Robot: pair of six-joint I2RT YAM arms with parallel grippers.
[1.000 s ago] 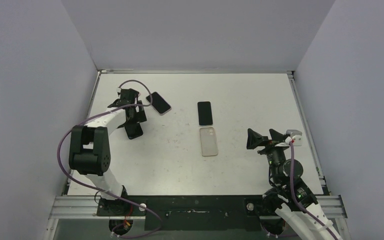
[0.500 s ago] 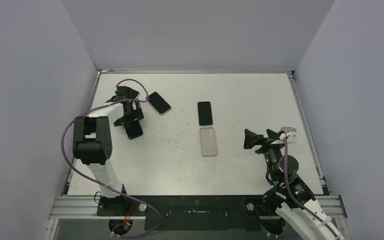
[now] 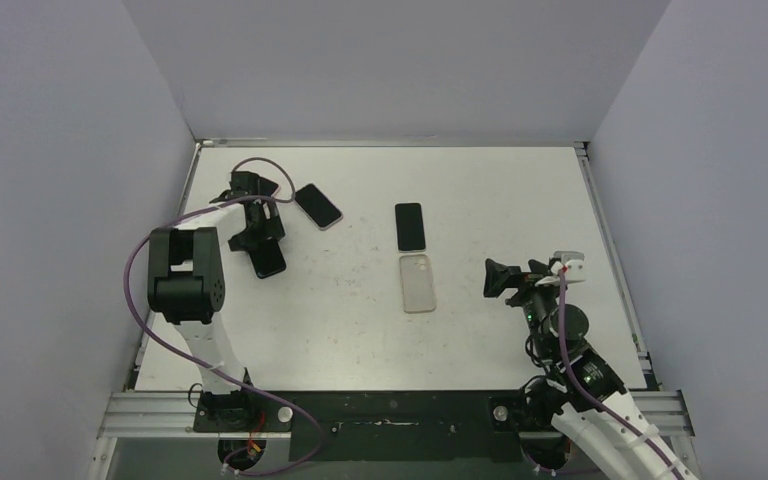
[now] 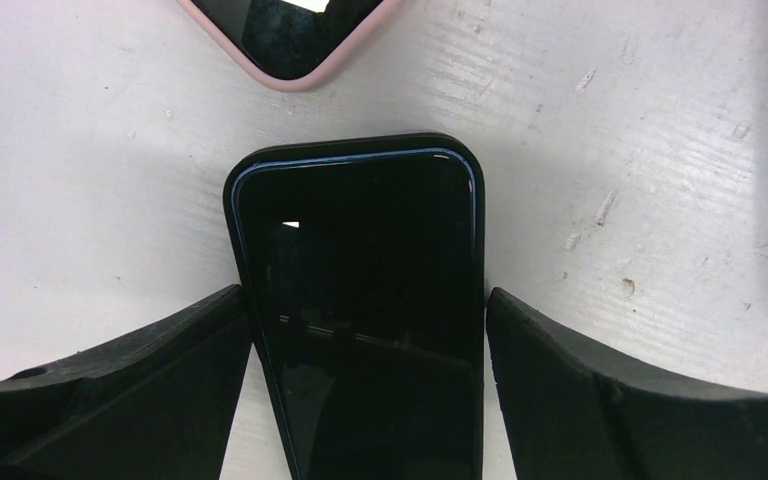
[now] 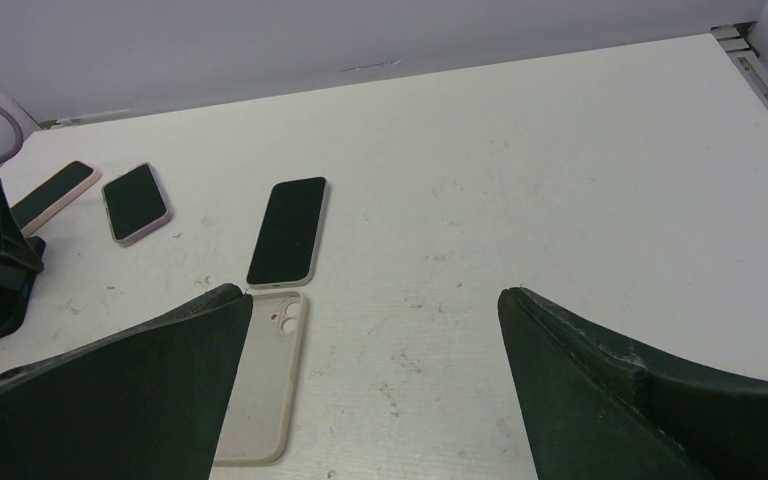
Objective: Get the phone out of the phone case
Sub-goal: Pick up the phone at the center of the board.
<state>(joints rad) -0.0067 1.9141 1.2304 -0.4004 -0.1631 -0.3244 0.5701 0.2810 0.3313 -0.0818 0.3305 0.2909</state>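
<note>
A black phone in a dark case point(image 4: 360, 300) lies flat on the white table, also seen from above point(image 3: 269, 261). My left gripper point(image 4: 368, 300) is low over its end, also seen from above point(image 3: 258, 238). The jaws are open, with one finger on each long side. The left finger point(image 4: 160, 370) touches the case edge and the right finger point(image 4: 600, 390) stands a sliver off. My right gripper point(image 5: 375, 300) is open and empty above the table at the right, also seen from above point(image 3: 508, 278).
A pink-cased phone point(image 3: 318, 205) lies just beyond the black one. A lilac-cased phone point(image 5: 52, 192) shows to the right of the left gripper. A bare phone point(image 3: 410, 226) and an empty beige case point(image 3: 418, 283) lie mid-table. A metal rail point(image 3: 600, 230) borders the right side.
My left gripper shifted slightly left over the black phone, which stayed put. My right gripper moved a little to the left, still open.
</note>
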